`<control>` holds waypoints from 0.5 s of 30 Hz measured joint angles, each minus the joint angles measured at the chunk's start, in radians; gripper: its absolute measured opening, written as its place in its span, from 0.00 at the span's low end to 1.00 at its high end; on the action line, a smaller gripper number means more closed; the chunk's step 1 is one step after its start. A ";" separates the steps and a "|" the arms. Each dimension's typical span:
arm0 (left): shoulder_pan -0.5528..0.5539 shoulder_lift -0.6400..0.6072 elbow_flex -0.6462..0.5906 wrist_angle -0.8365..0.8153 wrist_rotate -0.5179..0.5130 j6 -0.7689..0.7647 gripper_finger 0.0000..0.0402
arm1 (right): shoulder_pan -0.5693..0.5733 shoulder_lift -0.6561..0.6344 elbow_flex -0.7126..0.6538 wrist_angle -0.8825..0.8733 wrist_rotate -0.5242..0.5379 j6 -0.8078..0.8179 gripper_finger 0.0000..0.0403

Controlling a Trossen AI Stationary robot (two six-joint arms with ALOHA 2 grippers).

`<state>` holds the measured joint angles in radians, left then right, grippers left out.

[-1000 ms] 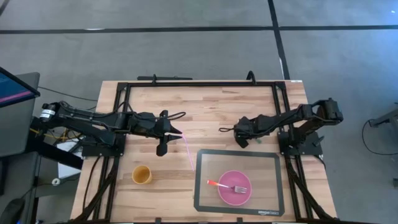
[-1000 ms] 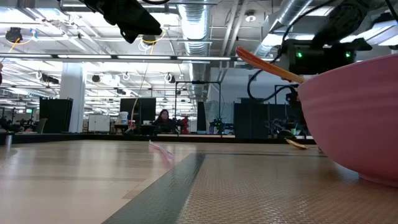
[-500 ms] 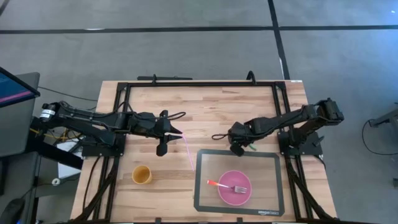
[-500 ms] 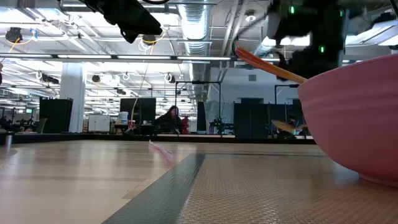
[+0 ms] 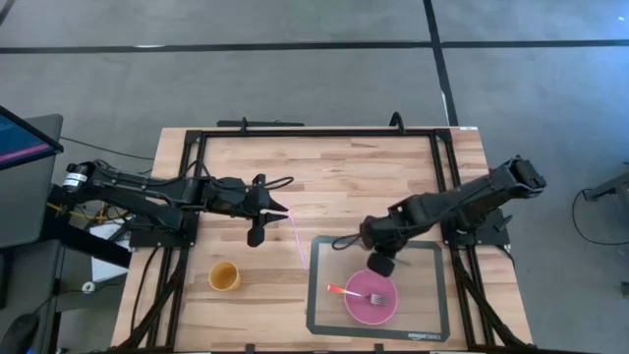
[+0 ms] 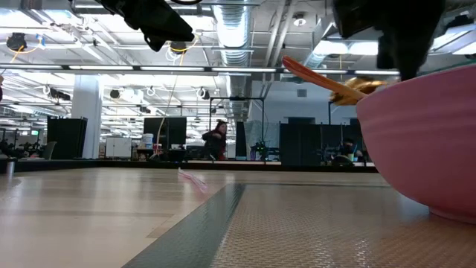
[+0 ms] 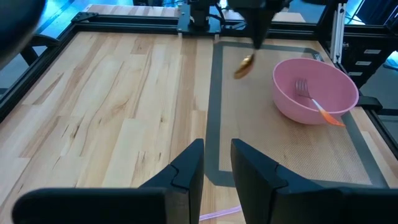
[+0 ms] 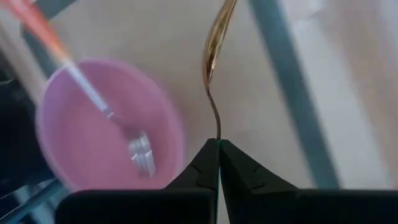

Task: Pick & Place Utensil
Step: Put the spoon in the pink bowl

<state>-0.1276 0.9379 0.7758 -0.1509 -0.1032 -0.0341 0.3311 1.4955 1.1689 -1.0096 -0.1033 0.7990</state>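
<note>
A gold spoon (image 8: 215, 59) is in my right gripper (image 8: 219, 145), which is shut on it and hovers over the dark mat (image 5: 324, 285) just beyond the far rim of the pink bowl (image 5: 371, 295). An orange-handled fork (image 5: 352, 292) lies in that bowl, handle leaning on the rim. The left wrist view shows the spoon (image 7: 244, 65) hanging beside the bowl (image 7: 314, 93). My left gripper (image 7: 216, 165) is open and waits above the table's left half (image 5: 257, 232). My right gripper pinches the spoon's thin handle near the neck between its two fingertips. The fingers point down from above, and the spoon lies crosswise to them. The spoon is lifted clear above the mat.
A yellow cup (image 5: 224, 276) stands near the table's near left corner. A pink straw (image 5: 298, 236) lies on the wood between my left gripper and the mat. Black frame rails (image 5: 314, 132) run along the table's edges.
My right gripper has carried the spoon from the table's far right area toward the near edge and leftward, coming over the mat beside the pink bowl. It first shut on the spoon. A person in the room behind has walked along.
</note>
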 joint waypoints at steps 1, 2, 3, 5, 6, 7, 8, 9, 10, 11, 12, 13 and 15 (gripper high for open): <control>0.000 0.000 0.000 0.000 0.000 0.000 0.20 | 0.014 0.000 0.002 0.000 -0.015 0.025 0.00; 0.000 0.000 0.000 0.000 0.000 0.000 0.20 | 0.028 0.000 0.002 -0.001 -0.030 0.056 0.00; 0.000 0.000 0.000 0.000 0.000 0.000 0.20 | 0.045 0.000 0.002 -0.006 -0.037 0.087 0.00; 0.000 0.000 0.000 0.000 0.000 0.000 0.20 | 0.077 0.000 0.002 -0.005 -0.056 0.144 0.00; 0.000 0.000 0.000 0.000 0.000 0.000 0.20 | 0.093 0.000 0.002 -0.001 -0.064 0.173 0.00; 0.000 0.000 0.000 0.000 0.000 0.000 0.20 | 0.108 0.000 0.002 0.002 -0.073 0.200 0.00; 0.000 0.000 0.000 0.000 0.000 0.000 0.20 | 0.123 0.000 0.002 0.008 -0.081 0.228 0.00; 0.000 0.000 0.000 0.000 0.000 0.000 0.20 | 0.139 0.000 0.002 0.017 -0.083 0.255 0.00; 0.000 0.000 0.000 0.000 0.000 0.000 0.20 | 0.154 0.000 0.002 0.030 -0.083 0.281 0.00; 0.000 0.000 0.000 0.000 0.000 0.000 0.20 | 0.169 0.000 0.002 0.048 -0.083 0.308 0.00; 0.000 0.000 0.000 -0.001 0.000 0.000 0.20 | 0.183 0.000 0.002 0.070 -0.083 0.327 0.00; 0.000 0.000 0.000 0.000 0.000 0.000 0.20 | 0.197 0.000 0.002 0.100 -0.083 0.336 0.00; 0.000 0.000 0.000 -0.001 0.000 0.000 0.20 | 0.224 0.000 0.002 0.157 -0.082 0.344 0.00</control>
<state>-0.1276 0.9379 0.7761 -0.1516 -0.1036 -0.0341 0.5555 1.4960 1.1709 -0.8524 -0.1856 1.1431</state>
